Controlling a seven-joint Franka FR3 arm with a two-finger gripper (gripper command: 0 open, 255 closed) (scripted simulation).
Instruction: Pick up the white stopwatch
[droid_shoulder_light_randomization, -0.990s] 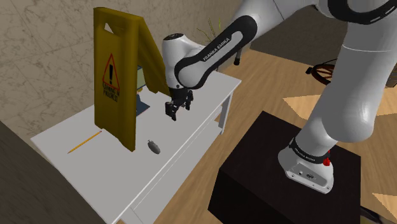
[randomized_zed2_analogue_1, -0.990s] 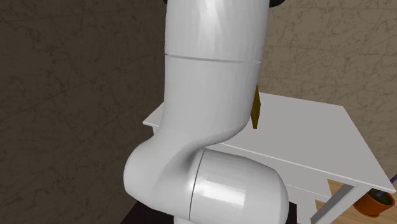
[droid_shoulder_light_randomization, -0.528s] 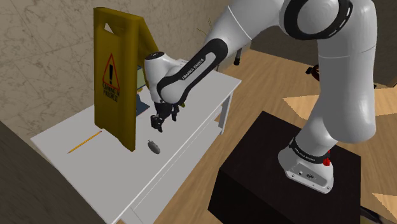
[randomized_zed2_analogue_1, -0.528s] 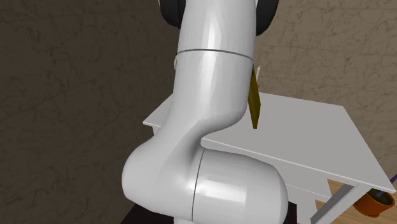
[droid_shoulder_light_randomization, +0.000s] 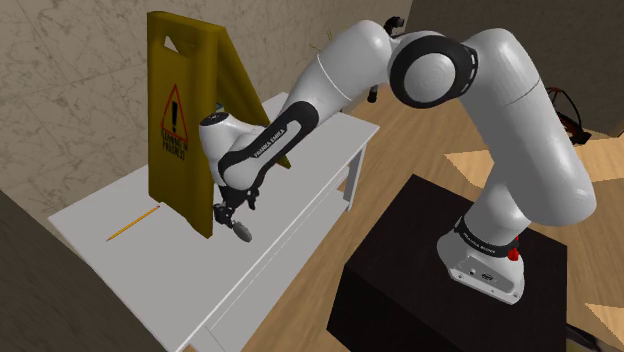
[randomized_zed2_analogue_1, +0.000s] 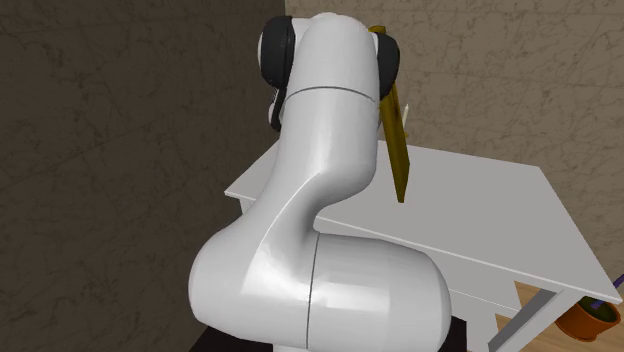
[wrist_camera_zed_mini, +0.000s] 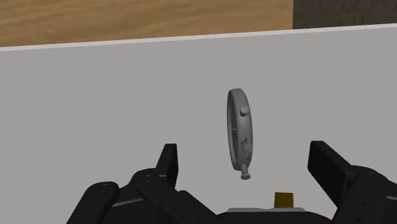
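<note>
The stopwatch (droid_shoulder_light_randomization: 241, 231) is a small dark grey disc lying on the white table (droid_shoulder_light_randomization: 300, 215), in front of the yellow sign. My gripper (droid_shoulder_light_randomization: 226, 212) hangs just above it, on the sign's side. In the wrist view the grey stopwatch (wrist_camera_zed_mini: 240, 130) stands on edge between my two black fingers (wrist_camera_zed_mini: 168, 162), with a stem pointing back at the hand. The gripper (wrist_camera_zed_mini: 248, 167) is open, and neither finger touches the stopwatch; it sits a little nearer one finger than the other.
A tall yellow warning sign (droid_shoulder_light_randomization: 185, 110) stands on the table just behind the gripper. A pencil (droid_shoulder_light_randomization: 133, 222) lies toward the shoulder view's left. The black stand (droid_shoulder_light_randomization: 450, 290) is at lower right. In the second exterior view the arm (randomized_zed2_analogue_1: 320, 200) blocks the left part of the table (randomized_zed2_analogue_1: 480, 210).
The arm swung down and toward the shoulder view's left, bringing the gripper from mid-table height to just over the stopwatch. The stopwatch has not moved.
</note>
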